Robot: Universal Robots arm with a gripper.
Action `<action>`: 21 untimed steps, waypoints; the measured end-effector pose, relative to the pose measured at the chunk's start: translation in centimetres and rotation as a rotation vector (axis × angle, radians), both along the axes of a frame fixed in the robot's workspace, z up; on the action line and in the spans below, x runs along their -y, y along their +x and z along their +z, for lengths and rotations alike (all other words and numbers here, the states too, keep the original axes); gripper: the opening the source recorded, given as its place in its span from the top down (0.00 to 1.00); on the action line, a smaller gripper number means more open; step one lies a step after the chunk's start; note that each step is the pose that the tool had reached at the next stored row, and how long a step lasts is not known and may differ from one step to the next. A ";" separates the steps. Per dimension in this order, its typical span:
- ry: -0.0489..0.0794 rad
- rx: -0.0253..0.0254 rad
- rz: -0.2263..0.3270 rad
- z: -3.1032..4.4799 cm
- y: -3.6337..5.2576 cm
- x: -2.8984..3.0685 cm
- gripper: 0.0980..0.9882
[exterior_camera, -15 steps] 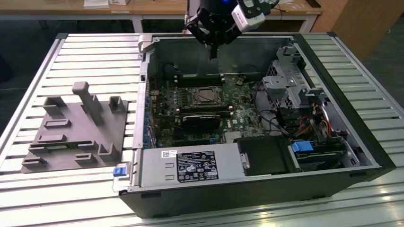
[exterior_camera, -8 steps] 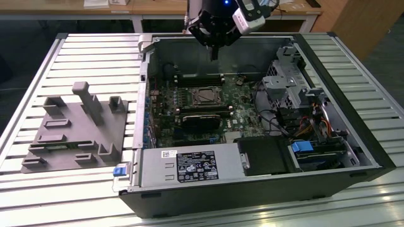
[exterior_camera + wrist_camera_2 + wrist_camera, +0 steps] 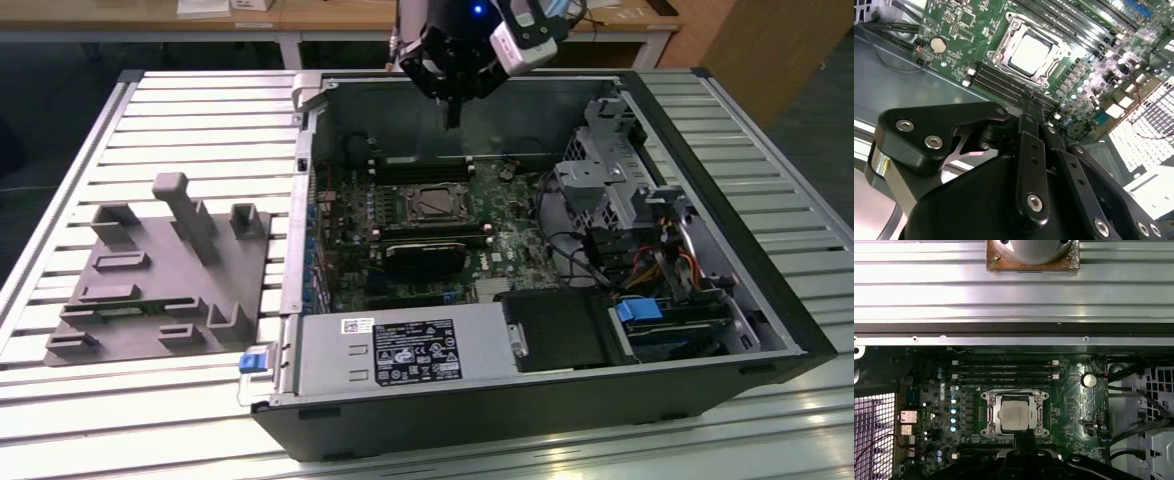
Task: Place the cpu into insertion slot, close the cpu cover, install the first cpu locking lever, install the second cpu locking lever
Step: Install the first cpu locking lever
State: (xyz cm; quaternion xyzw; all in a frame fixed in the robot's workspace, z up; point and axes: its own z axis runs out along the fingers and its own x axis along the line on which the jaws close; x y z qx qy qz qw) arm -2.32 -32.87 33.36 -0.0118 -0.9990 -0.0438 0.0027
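The gripper (image 3: pixel 454 118) hung above the rear of the open computer case (image 3: pixel 747 300), its fingers (image 3: pixel 1030 107) pressed together into a single narrow tip and holding nothing. In the second wrist view that tip pointed toward the row of black memory slots (image 3: pixel 999 82) just beside the insertion slot (image 3: pixel 1006 27), apart from the board.

The cpu (image 3: pixel 1014 414) lay flat in the insertion slot, its pale metal face showing through the square window of the cpu cover (image 3: pixel 990 416), which sat down flat around it in both wrist views. The socket stood amid the green motherboard (image 3: pixel 521 235), with a round coin battery (image 3: pixel 1087 380) off to one side of it on the board.

In the exterior view the case lay on its side on a ribbed metal worktop (image 3: pixel 174 110), with the power supply (image 3: pixel 400 352) at the near edge and a drive cage (image 3: pixel 607 180) toward the exterior view's right. A grey plastic fixture (image 3: pixel 154 275) with upright posts sat on the worktop toward the exterior view's left, well apart from the gripper.
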 end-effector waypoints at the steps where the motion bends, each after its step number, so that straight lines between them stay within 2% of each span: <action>1: 0.000 0.0000 0.000 -0.14 0.00 -0.11 0.99; 8: 0.000 0.0000 0.000 -1.24 0.09 -0.50 0.99; 21: 0.000 0.0000 0.000 -2.38 0.58 -1.62 0.99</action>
